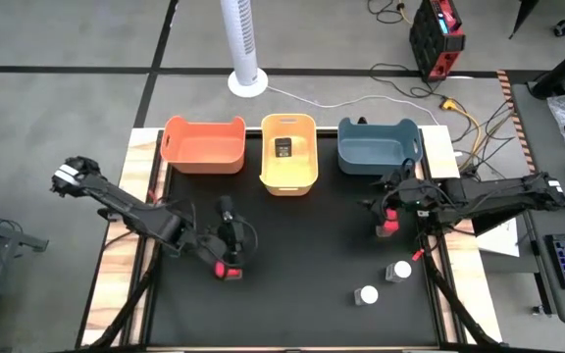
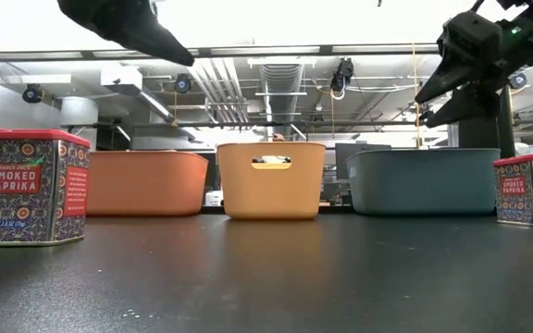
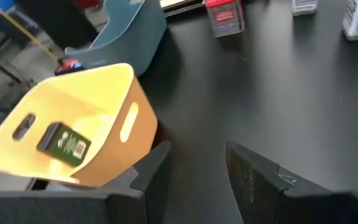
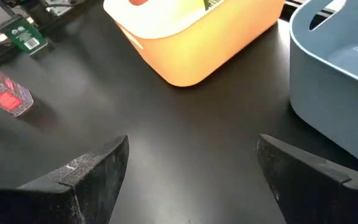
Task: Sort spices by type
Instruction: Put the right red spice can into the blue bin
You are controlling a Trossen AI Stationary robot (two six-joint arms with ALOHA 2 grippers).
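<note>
Both end effectors hang empty over the worktop with their jaws spread: the left end effector moderately open, sitting lower left of centre in the high view, and the right end effector wide open at right of centre, just below the blue bin.

Each one has a red tin right next to it. The left red tin is just below the left fingers in the overhead frame, and the right red tin is just below the right ones. One black tin already lies in the yellow bin; the orange bin looks empty from above. The two jars stand at lower right, close together.

My guess is the step in hand is grabbing a red tin. To do it well I'd centre the jaws over the tin, line the fingers up with its flat sides (not corner to corner, it's boxy), come straight down and close gently so it doesn't skid or tip. Both reds should end up in the same bin, presumably orange or blue.

Stuff I can't make out: the second black tin doesn't show clearly in the high view (it's the small dark-green thing on the table at upper left of the right wrist view). The low view cuts off both end effectors at the top, and the bin floors are hidden there.
</note>
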